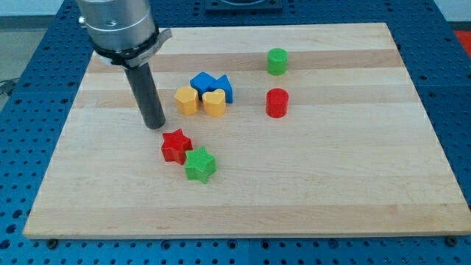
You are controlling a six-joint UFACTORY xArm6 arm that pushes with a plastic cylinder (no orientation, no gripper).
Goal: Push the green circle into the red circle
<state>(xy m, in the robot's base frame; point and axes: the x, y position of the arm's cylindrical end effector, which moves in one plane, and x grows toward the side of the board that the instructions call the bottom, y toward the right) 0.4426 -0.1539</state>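
The green circle point(277, 61) stands near the view's top, right of centre. The red circle point(277, 103) stands just below it, a short gap apart. My tip point(155, 126) rests on the board well to the view's left of both circles, just above and left of the red star point(176, 145). It touches no block.
A green star point(199, 163) sits against the red star's lower right. Two blue blocks point(210, 85) and two yellow blocks point(200, 101) cluster between my tip and the circles. The wooden board point(353, 184) lies on a blue perforated table.
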